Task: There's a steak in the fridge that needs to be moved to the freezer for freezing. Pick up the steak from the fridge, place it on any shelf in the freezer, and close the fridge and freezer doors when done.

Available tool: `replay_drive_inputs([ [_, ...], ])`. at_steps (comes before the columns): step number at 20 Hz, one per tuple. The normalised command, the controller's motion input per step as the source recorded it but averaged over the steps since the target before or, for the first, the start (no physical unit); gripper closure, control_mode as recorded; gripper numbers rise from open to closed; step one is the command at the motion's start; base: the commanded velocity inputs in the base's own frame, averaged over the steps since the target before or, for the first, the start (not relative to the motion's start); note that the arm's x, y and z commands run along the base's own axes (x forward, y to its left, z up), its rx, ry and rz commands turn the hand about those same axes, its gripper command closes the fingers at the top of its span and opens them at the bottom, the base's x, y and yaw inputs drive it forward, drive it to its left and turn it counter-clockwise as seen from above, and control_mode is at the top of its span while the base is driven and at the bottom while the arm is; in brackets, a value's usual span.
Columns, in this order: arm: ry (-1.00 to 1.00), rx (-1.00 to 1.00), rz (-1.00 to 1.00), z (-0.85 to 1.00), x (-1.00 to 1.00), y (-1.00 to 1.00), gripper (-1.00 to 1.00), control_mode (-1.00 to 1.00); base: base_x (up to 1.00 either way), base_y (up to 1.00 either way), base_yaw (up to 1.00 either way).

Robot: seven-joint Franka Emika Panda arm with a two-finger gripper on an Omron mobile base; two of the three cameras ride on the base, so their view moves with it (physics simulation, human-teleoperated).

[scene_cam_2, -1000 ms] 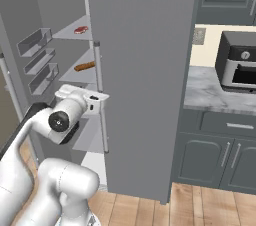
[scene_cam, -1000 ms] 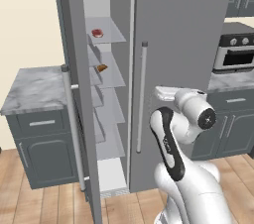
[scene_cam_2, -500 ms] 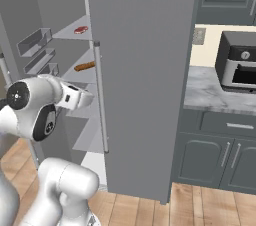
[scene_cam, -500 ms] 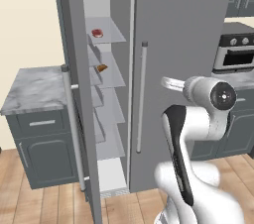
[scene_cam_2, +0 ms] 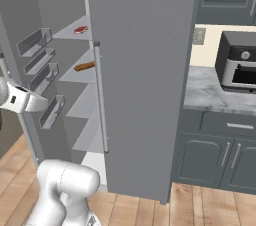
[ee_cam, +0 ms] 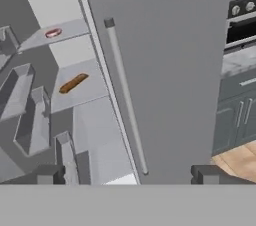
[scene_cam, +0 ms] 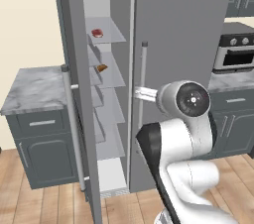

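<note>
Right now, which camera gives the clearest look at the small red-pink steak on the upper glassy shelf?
The left base view: the small red-pink steak faces the camera on its translucent shelf, unobstructed. The right base view shows it as a small piece seen from above. The hand view shows it small and slightly blurred, near the top left.

I'm seeing the steak (scene_cam: 97,33) showing red-pink with a paler rim, at 11 o'clock in my hand view. The shelf (scene_cam: 111,31) under it is reading translucent pale grey. Orange-brown item (ee_cam: 73,83) is sitting one shelf lower, at 10 o'clock. The closed door (scene_cam: 188,29) is showing plain mid grey, its bar handle (ee_cam: 126,95) silver-grey with a darker cap. Door bins (scene_cam_2: 35,41) are rendering dark grey. Counter (scene_cam: 30,90) at 3 o'clock is showing white-grey marbling over slate-grey cabinets (scene_cam: 43,150). Oven (scene_cam_2: 239,65) is showing black and silver. Floor (scene_cam_2: 200,205) is showing light wood planks. My fingertips (ee_cam: 206,173) are looking dark grey.
</note>
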Motion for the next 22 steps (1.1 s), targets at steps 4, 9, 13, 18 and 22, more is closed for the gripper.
replay_drive_inputs([
  [4,-0.08,-0.02,0.00,-0.20,-0.27,0.97,-1.00,-1.00,0.00,0.00,0.00],
  [9,-0.06,-0.04,0.00,-0.12,-0.02,0.66,-1.00,-1.00,0.00,0.00,0.00],
  [13,-0.04,-0.11,0.00,-0.37,0.25,0.59,-1.00,-1.00,0.00,0.00,0.00],
  [18,-0.15,-0.17,0.00,-0.44,0.31,0.72,-1.00,-1.00,0.00,0.00,0.00],
  [22,-0.26,-0.21,0.00,-0.41,0.24,0.75,-1.00,-1.00,0.00,0.00,0.00],
])
